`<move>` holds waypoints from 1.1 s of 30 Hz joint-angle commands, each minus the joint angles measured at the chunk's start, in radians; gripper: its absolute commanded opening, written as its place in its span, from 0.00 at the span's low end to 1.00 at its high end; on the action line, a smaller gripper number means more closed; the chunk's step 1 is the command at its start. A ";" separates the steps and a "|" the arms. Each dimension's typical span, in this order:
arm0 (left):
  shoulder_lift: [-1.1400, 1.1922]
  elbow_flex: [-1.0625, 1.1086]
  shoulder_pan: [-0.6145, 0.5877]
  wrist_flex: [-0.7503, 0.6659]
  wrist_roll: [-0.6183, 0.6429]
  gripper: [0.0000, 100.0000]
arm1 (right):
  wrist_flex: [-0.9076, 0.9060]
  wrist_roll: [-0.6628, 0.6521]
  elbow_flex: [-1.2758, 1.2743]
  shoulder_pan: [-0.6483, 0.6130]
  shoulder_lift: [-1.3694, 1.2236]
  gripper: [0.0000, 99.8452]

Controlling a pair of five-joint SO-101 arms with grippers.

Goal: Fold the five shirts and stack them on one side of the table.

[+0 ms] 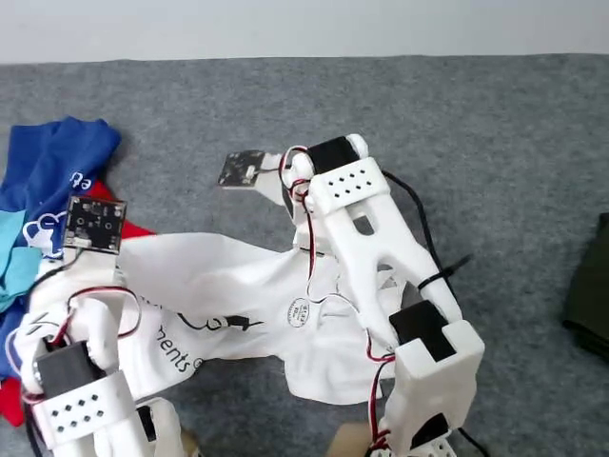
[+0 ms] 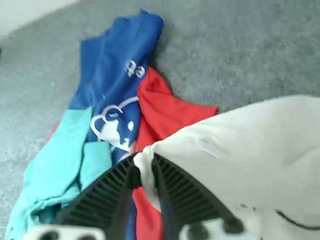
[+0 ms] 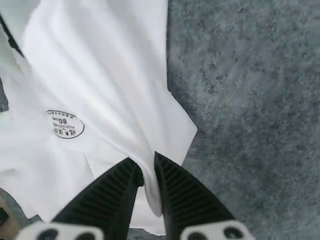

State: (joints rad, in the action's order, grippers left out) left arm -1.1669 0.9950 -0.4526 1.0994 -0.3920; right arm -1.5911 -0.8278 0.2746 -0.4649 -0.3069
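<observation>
The white shirt (image 1: 224,286) lies rumpled on the grey table (image 1: 495,124) under both arms. The left gripper (image 2: 144,162) pinches its edge, and the right gripper (image 3: 146,164) is clamped on a fold. Touching its left-gripper end are a blue shirt (image 1: 52,162), a red shirt (image 2: 160,110) and a turquoise shirt (image 2: 62,152), heaped together. A dark garment (image 1: 590,286) lies well apart on the opposite side.

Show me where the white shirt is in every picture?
High view: white shirt spread across the middle.
Left wrist view: pinched in the left gripper, beside the red shirt.
Right wrist view: pinched in the right gripper, over the grey table.
Shared landmark: the grey table.
</observation>
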 commanded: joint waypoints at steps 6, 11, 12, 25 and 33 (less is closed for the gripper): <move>-0.011 -0.154 0.071 0.021 0.095 0.00 | -0.007 0.184 0.049 0.084 0.130 0.01; -0.011 -0.145 0.167 0.124 0.095 0.05 | -0.007 0.242 0.048 0.094 0.130 0.01; -0.011 -0.134 0.176 0.143 0.095 0.07 | -0.007 0.250 0.048 0.096 0.130 0.01; -0.011 0.194 0.115 0.169 -0.126 0.11 | -0.050 0.276 0.060 0.240 0.182 0.01; -0.009 0.122 0.066 0.210 -0.232 0.15 | -0.051 0.275 0.057 0.274 0.211 0.01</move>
State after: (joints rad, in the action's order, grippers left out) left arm -1.1669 1.1838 -0.3775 1.2758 -0.6068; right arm -1.6326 -0.5562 0.2777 -0.1995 -0.1596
